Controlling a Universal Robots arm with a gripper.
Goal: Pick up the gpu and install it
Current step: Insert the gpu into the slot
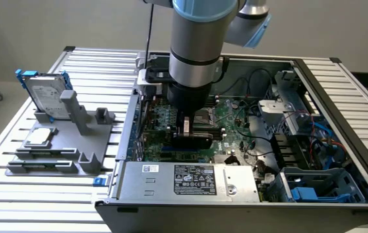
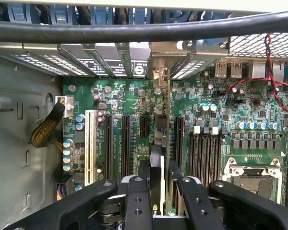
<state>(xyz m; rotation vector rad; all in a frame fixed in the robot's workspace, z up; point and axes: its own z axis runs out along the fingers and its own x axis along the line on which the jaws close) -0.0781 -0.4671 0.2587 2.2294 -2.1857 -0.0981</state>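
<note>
1. We see one arm (image 1: 197, 48) reaching straight down into one open computer case (image 1: 313, 80), which lies on a slatted metal table (image 1: 93, 63).
2. The arm carries one gripper (image 1: 191, 127). In the wrist view its two black fingers (image 2: 138, 201) press from either side on a single card, so the gripper (image 2: 159, 173) is clamped on the gpu (image 2: 157, 143).
3. There is one gpu (image 1: 192, 141). It stands on edge over the motherboard (image 1: 236, 121), inside the case, with its black shroud below the fingers in the exterior view.
4. In the wrist view the gpu's silver bracket lies at the far end, against the row of rear slot openings. We cannot tell whether its lower edge is seated in a slot.
5. On the motherboard (image 2: 125, 96) we count one white slot (image 2: 90, 146) to one side of the card and one processor socket (image 2: 252, 175) to the other.
6. One power supply (image 1: 191, 179) sits at the case's near edge.
7. On the exterior view's left, well apart from the case, one gray fixture (image 1: 87, 126) holds one hard drive (image 1: 43, 94) with blue rails, standing upright, and two long dark sticks (image 1: 41, 152) lying flat.
</note>
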